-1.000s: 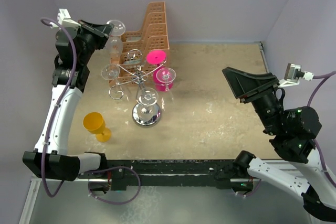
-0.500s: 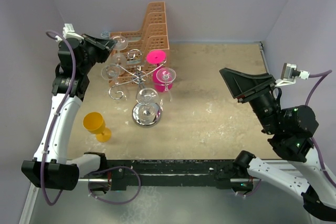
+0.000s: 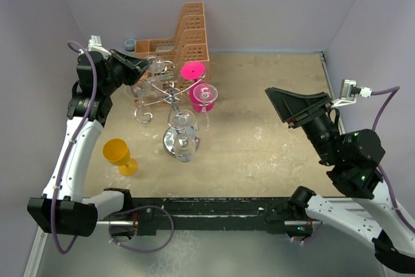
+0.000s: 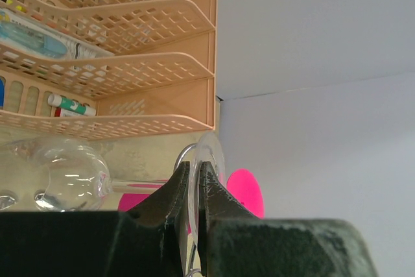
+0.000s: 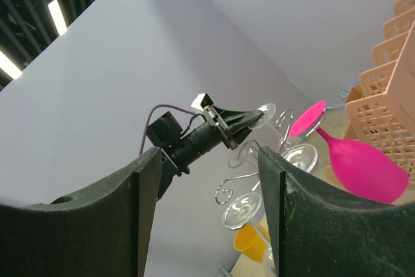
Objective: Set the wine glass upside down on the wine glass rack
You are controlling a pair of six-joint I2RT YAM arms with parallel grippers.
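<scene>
A clear wine glass [image 3: 156, 65] is held by its round foot [image 4: 213, 152], pinched edge-on in my shut left gripper [image 3: 147, 68]. Its stem runs sideways to the bowl [image 4: 65, 183] in the left wrist view. The glass foot sits right beside the upper scroll arms of the silver wine glass rack [image 3: 172, 95]; whether they touch is unclear. The rack stands on a chrome base [image 3: 170, 142]. A pink glass [image 3: 202, 96] and clear glasses [image 3: 182, 121] hang on it upside down. My right gripper [image 5: 209, 152] is open and empty, raised far to the right and facing the rack.
An orange perforated stepped basket [image 3: 187, 34] stands just behind the rack against the back wall. A yellow glass [image 3: 117, 153] sits on the table at the front left of the rack. Purple walls close in the left, back and right sides.
My left gripper has carried the clear glass down and to the right, from above the basket's left side to the top of the rack. The right arm has drifted slightly left.
</scene>
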